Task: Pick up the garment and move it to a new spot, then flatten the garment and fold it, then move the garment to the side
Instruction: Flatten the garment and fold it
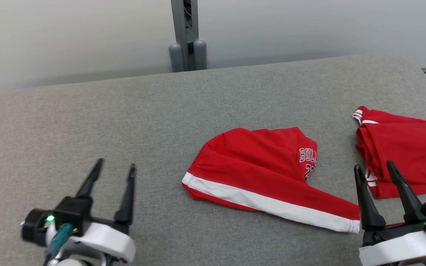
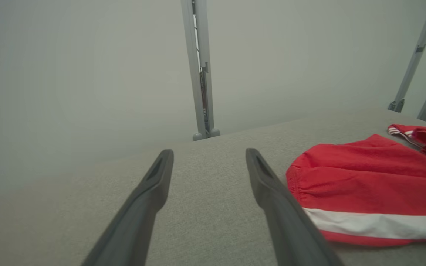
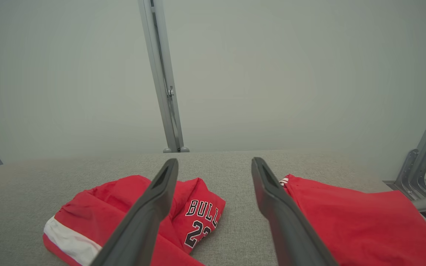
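My left gripper [image 1: 117, 164] and right gripper [image 1: 373, 166] hover wide open and empty, flanking the crumpled red garment [image 1: 261, 173] on the grey surface [image 1: 124, 111], probably poised to lift it, with another red garment [image 1: 409, 155] lying aside at right.

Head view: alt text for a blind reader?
A crumpled red garment with a white stripe lies on a grey table. The left gripper and right gripper stand open at the bottom corners; a second red garment lies right.
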Controlling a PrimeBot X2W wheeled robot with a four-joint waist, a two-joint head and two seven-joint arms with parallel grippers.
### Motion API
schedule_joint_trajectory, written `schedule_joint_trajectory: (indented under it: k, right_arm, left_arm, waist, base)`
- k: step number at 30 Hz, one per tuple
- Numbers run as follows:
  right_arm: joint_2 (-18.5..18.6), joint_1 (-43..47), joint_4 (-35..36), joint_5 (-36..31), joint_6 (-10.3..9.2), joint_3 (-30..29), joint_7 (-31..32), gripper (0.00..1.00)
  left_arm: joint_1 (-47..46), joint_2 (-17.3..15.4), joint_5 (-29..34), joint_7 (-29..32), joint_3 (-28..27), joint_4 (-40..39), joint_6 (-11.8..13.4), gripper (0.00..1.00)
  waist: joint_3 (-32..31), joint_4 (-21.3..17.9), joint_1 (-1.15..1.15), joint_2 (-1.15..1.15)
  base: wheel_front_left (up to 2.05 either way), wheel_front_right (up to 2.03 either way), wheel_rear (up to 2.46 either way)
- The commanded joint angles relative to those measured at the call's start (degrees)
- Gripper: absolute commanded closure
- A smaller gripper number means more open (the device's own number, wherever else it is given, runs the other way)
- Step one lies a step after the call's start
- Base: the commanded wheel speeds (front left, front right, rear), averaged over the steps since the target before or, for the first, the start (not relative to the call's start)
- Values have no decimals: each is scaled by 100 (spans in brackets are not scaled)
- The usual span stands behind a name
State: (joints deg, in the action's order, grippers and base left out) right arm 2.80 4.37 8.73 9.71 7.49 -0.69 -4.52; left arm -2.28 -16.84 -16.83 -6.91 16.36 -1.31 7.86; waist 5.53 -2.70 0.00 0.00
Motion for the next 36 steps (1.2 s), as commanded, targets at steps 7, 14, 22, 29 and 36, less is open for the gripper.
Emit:
schedule_joint_trajectory:
  k: [7,14,22,29,36]
  right_arm:
    - [18,-188,-102,92,1,126,-76,0]
    - [20,-298,-331,279,1,242,-285,0]
    - [20,-413,-539,351,1,246,-477,0]
    - [20,-487,-652,369,1,187,-573,0]
    - [21,-514,-618,290,1,104,-502,0]
  left_arm:
    - [-632,117,-136,741,673,423,-651,0]
    - [-972,130,-297,1243,846,1022,-913,0]
    - [-1205,-7,-446,1474,741,1608,-978,0]
    - [-1238,-40,-556,1432,702,1552,-1005,100]
    - [-1088,-216,-662,1314,411,1285,-751,100]
  waist:
    - [276,-447,0,0]
    - [612,-1005,0,0]
    - [814,-1279,0,0]
    - [826,-1243,0,0]
    - [830,-962,0,0]
  base:
    - [0,0,0]
    - [0,0,0]
    - [0,0,0]
    - [0,0,0]
    - [0,0,0]
